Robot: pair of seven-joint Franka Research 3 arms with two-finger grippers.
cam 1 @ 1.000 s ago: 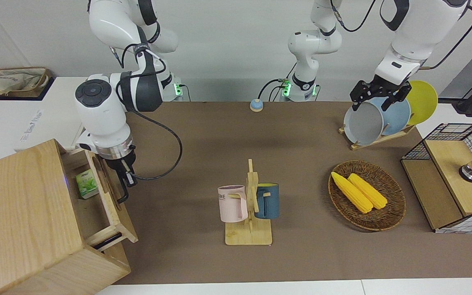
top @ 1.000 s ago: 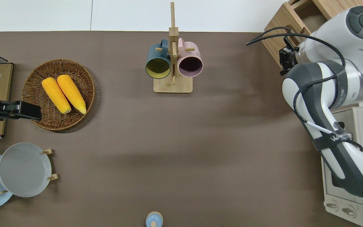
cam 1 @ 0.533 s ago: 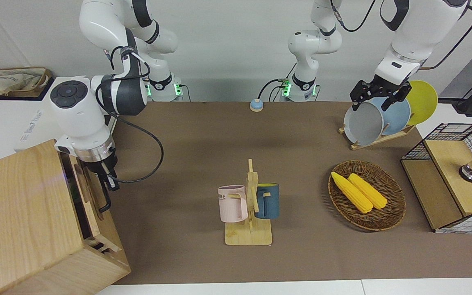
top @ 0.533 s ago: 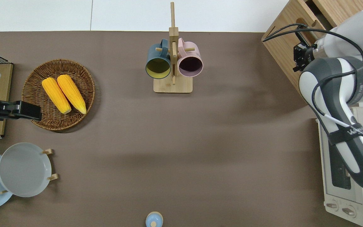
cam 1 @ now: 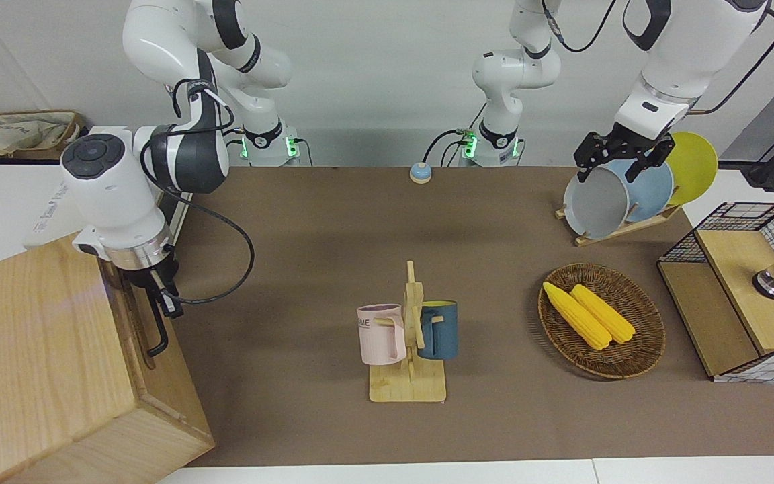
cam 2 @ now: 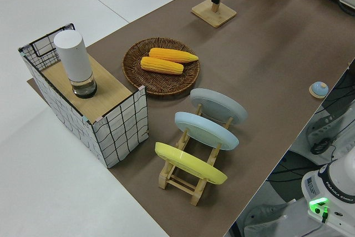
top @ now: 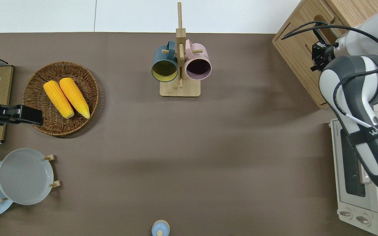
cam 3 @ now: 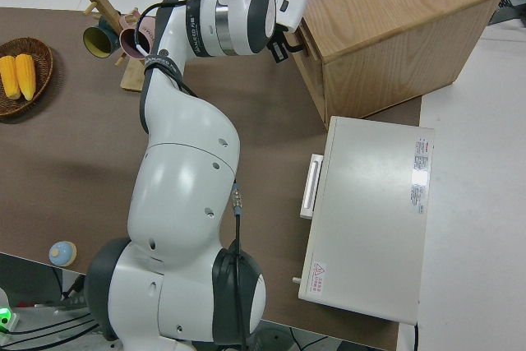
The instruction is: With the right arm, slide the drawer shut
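Note:
The drawer (cam 1: 134, 316) sits pushed into the big pale wooden cabinet (cam 1: 31, 356) at the right arm's end of the table, its front level with the cabinet's face. Its black loop handle (cam 1: 158, 334) sticks out of that front. My right gripper (cam 1: 166, 302) hangs down from the white right arm (cam 1: 115, 195), right against the drawer front at the end of the handle nearer to the robots. It also shows in the overhead view (top: 317, 57) and the right side view (cam 3: 283, 43). My left arm is parked, its gripper (cam 1: 619, 160) open.
A wooden rack with a pink and a blue mug (cam 1: 408, 336) stands mid-table. A wicker basket with two corn cobs (cam 1: 602, 319), a plate rack (cam 1: 619, 195) and a wire-mesh box (cam 1: 743, 289) stand toward the left arm's end. A white toaster oven (top: 363, 183) stands beside the cabinet, nearer to the robots.
The drawer stood well out of the cabinet, with a green carton inside. The right gripper has pushed it in toward the cabinet until it is shut.

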